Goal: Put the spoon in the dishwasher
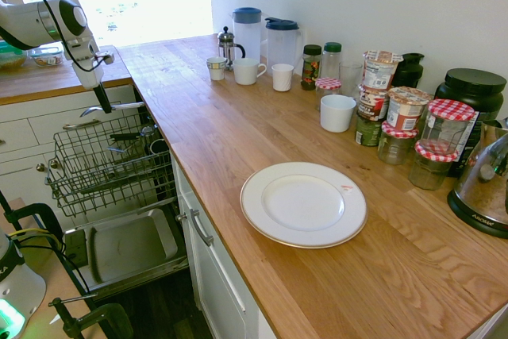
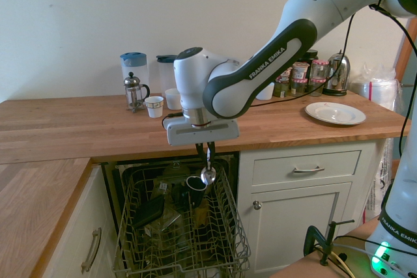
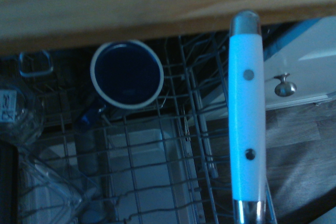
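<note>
Pincer (image 2: 208, 154) is clamped shut on the spoon (image 2: 208, 172), w/ the arm reaching in over the pulled-out rack (image 2: 182, 239) of the dishwasher (image 1: 127, 248). Spoon hangs below the fingers in the second ext. view: long axis roughly level, rounded bowl pointing out toward the camera, handle betw. the fingers. Bowl sits just above the rack's rear section, near the worktop (image 2: 78, 128) edge; not touching the wires as far as can be seen. In the first ext. view the spoon (image 1: 103, 101) shows as a long, bright, roughly level piece sticking out on both sides of the fingertips (image 1: 101, 94), above the rack (image 1: 103, 168).

Wrist view: a long pale handle w/ two rivets and metal caps at both ends (image 3: 245, 119) runs lengthwise up from the bottom edge; can't tell from this view alone how it relates to the held piece. Under it, rack wires and a dark blue mug (image 3: 126, 74) w/ a white rim, mouth facing the camera, standing in the rack by the worktop edge.

Dishwasher door is folded down flat, grey inner panel facing up, under the rack. A white plate (image 1: 303, 203) lies on the worktop, well apart from the pincer.
</note>
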Robot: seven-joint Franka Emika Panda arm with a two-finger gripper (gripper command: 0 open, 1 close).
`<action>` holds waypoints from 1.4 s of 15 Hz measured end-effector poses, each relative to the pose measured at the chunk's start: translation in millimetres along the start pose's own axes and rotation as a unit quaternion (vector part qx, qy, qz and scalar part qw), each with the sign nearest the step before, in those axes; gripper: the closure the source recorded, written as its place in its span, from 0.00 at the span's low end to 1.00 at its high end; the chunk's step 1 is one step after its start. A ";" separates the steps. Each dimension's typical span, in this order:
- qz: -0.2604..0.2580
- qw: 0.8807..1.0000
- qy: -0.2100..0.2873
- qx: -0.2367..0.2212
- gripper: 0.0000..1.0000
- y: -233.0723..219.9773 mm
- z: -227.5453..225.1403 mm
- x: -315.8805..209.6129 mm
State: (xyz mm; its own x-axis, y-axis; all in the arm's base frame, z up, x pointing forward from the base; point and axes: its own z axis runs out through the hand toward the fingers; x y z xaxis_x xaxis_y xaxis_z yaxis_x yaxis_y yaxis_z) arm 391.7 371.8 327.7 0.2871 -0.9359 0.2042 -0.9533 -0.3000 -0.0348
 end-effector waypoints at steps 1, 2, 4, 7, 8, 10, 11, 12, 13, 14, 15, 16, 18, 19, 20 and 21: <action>-0.005 1.000 0.000 -0.005 1.00 0.9 7.7 -4.3; -0.009 1.000 -0.002 -0.009 1.00 0.1 17.0 -8.4; -0.016 1.000 0.003 -0.004 1.00 -0.1 18.0 -10.1; -0.031 0.999 0.009 0.013 1.00 9.2 26.2 -31.8; -0.036 0.999 0.007 0.019 1.00 15.5 31.0 -42.9; -0.046 0.998 -0.003 0.032 1.00 27.8 45.0 -58.9; -0.050 0.998 -0.010 0.038 1.00 32.8 57.5 -61.3; -0.053 0.998 -0.016 0.041 1.00 36.5 72.1 -60.5; -0.056 0.997 -0.023 0.041 1.00 38.5 87.2 -58.3; -0.060 0.997 -0.028 0.041 1.00 40.4 101.8 -56.5; -0.062 0.997 -0.031 0.041 1.00 41.8 115.4 -55.5; -0.063 0.997 -0.033 0.040 1.00 43.8 127.0 -55.6; -0.065 0.997 -0.034 0.034 1.00 49.0 147.3 -59.5; -0.066 0.997 -0.037 0.030 1.00 51.6 157.4 -61.7; -0.066 0.997 -0.039 0.026 1.00 53.6 167.8 -62.4; -0.066 0.997 -0.039 0.023 1.00 54.6 177.8 -62.3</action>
State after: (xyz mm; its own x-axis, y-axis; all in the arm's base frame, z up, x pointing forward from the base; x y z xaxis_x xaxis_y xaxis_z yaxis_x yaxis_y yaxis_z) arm 338.4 380.8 139.1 0.4176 -0.8989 0.1329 -0.9020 -0.4277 -0.0583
